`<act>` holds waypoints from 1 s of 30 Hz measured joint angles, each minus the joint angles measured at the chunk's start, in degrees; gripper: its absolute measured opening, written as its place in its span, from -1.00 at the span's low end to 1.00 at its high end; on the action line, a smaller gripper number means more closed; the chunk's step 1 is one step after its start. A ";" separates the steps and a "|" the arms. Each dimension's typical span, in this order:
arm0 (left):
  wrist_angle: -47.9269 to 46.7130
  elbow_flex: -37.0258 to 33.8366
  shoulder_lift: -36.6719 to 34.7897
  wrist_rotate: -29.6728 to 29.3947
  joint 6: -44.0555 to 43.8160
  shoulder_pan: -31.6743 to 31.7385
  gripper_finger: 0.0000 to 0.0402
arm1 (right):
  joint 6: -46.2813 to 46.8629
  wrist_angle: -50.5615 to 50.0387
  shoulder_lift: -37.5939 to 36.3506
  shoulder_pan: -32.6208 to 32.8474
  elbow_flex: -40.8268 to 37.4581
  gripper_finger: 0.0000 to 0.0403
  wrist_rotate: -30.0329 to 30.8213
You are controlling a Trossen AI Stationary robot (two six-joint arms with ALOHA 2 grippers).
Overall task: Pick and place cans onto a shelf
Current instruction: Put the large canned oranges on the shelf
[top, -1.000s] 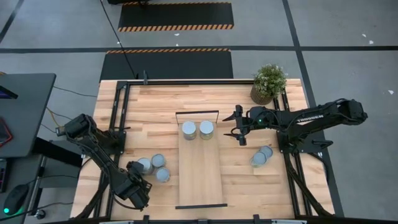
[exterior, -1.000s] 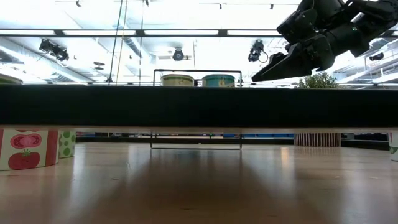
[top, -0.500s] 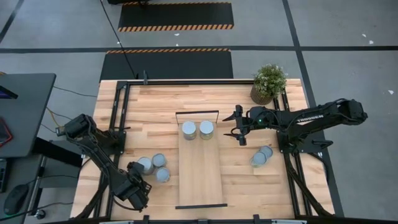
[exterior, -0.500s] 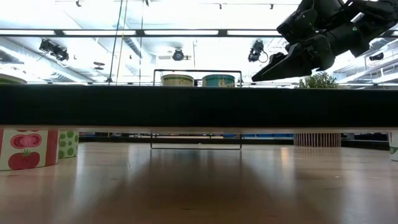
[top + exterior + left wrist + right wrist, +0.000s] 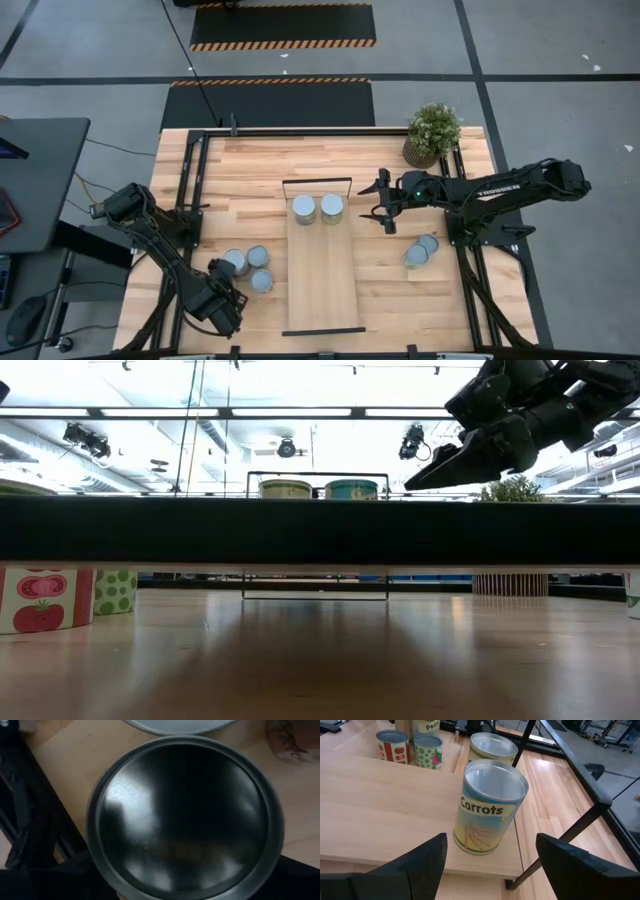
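The shelf (image 5: pixel 320 270) lies along the table's middle, with two cans (image 5: pixel 304 209) (image 5: pixel 332 208) standing at its far end. Three cans stand left of it; my left gripper (image 5: pixel 226 278) is down over the leftmost one (image 5: pixel 236 262), whose round top (image 5: pixel 182 815) fills the left wrist view. Two more cans (image 5: pixel 420 251) stand right of the shelf. My right gripper (image 5: pixel 386 212) hangs open and empty above the table, just right of the shelf's far end. It faces the "Carrots" can (image 5: pixel 490 810). My left gripper stands around the leftmost can (image 5: pixel 182 815), its dark fingers (image 5: pixel 47 880) low on either side. It comes slanting down from the table's near left. The can's top hides the place of contact. The can stands upright on the table.
A potted plant (image 5: pixel 432 133) stands at the far right corner. Black frame rails run along the table's left (image 5: pixel 190 200) and right (image 5: pixel 465 230) sides. The shelf's black end bar (image 5: pixel 318 181) rises behind the two cans. Bare wood lies on the shelf's near half.
My left gripper has gone a little toward the table's far right, and the can between its fingers has slid the same way. In the low view more of the green-dotted can shows beside the tomato can.
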 joint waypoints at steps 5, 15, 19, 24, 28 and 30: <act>0.08 0.00 0.00 0.00 0.65 0.09 0.59 | 1.78 2.67 0.01 0.00 0.00 0.56 0.00; 0.09 0.00 0.00 -3.52 8.19 0.11 0.59 | 1.90 7.93 0.14 0.06 -0.03 0.56 -0.17; 3.28 0.00 0.00 -4.75 8.34 0.11 0.59 | 1.90 13.74 -0.08 0.07 0.02 0.56 -0.15; 10.01 0.02 0.00 -4.92 11.22 0.11 0.59 | 1.90 18.02 -0.12 0.07 0.02 0.56 -0.15; 13.27 0.02 0.00 -4.93 10.97 0.11 0.59 | 1.90 18.42 -0.12 0.07 0.02 0.56 -0.15; 14.44 0.02 0.00 -4.96 10.84 0.11 0.59 | 1.90 18.44 -0.12 0.07 0.02 0.56 -0.15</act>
